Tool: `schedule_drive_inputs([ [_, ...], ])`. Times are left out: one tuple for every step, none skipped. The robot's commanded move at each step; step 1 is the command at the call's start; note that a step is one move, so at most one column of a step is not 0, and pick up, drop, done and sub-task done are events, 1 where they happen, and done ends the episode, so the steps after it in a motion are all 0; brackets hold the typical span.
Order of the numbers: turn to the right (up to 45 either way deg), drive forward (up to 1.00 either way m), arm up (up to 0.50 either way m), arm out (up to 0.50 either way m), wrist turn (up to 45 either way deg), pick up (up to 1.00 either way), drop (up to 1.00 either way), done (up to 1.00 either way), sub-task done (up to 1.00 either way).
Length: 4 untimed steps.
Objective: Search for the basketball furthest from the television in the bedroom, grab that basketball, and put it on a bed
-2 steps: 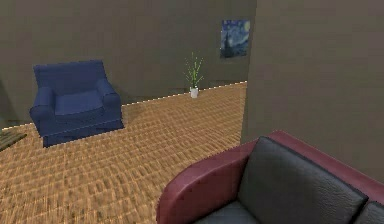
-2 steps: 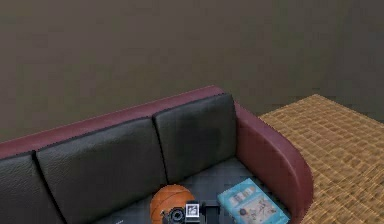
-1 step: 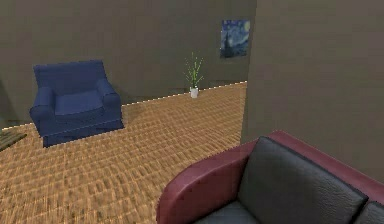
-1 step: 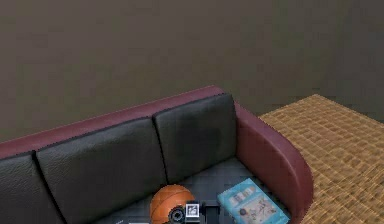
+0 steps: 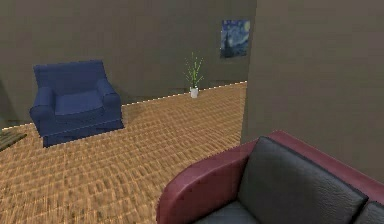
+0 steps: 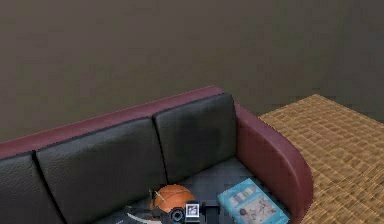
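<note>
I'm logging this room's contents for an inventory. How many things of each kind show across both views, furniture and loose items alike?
Armchair: 1
Sofa: 1
Potted plant: 1
Wall picture: 1
Basketball: 1
Light blue box: 1
Total: 6

At the arm side view's six o'clock edge sits one small white square [image 6: 185, 212] with black marks. At its nine o'clock shows the gripper [image 6: 143, 211]: a dark, compact body from which two thin, dark fingers [image 6: 137, 212] run out.
</note>
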Motion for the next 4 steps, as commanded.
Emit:
schedule_drive_inputs([
  [0.0, 0.00, 0.00, 0.00, 27.0, 0.00, 0.00, 0.00, 0.00],
  [0.0, 0.00, -0.30, 0.00, 0.0, 0.00, 0.00, 0.00, 0.00],
  [0.0, 0.00, 0.00, 0.00, 0.0, 1.00, 0.00, 0.00, 0.00],
  [0.0, 0.00, 0.10, 0.00, 0.0, 0.00, 0.00, 0.00, 0.00],
])
